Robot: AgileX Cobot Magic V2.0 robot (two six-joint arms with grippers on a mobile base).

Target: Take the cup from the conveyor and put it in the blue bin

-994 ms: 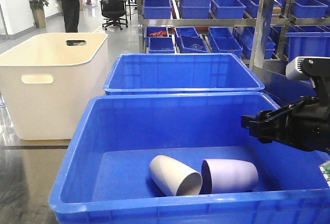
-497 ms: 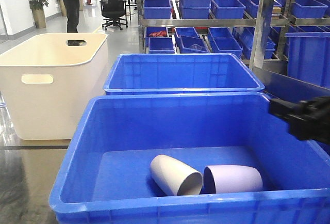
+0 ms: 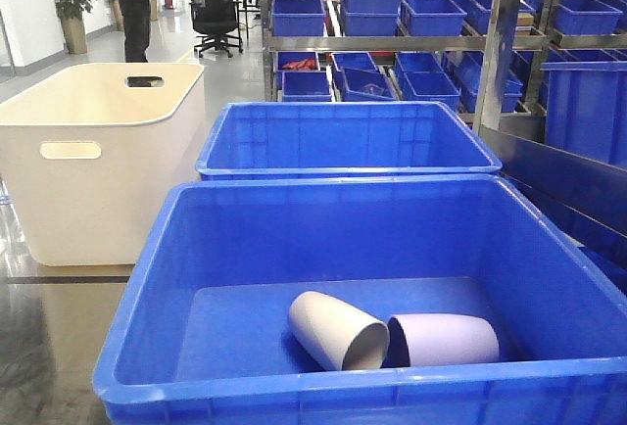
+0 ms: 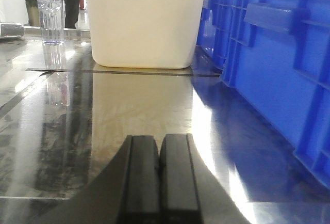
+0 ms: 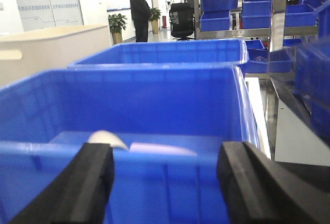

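Sitting behind the blue bin [image 3: 147, 278]: a second blue crate [image 3: 348, 141]; standing to its left, a cream tub [image 3: 93, 151]. Lying on their sides inside the blue bin, touching: a grey cup [image 3: 336, 330] and a lilac cup [image 3: 443, 339]. Hovering beside the bin wall, spread wide and empty: the right gripper [image 5: 164, 182]. Resting low over the glossy tabletop [image 4: 129, 105], pressed together, gripping nothing: the left gripper [image 4: 159, 175].

Two cups [image 3: 338, 330] lie toppled in blue bin [image 3: 147, 303]
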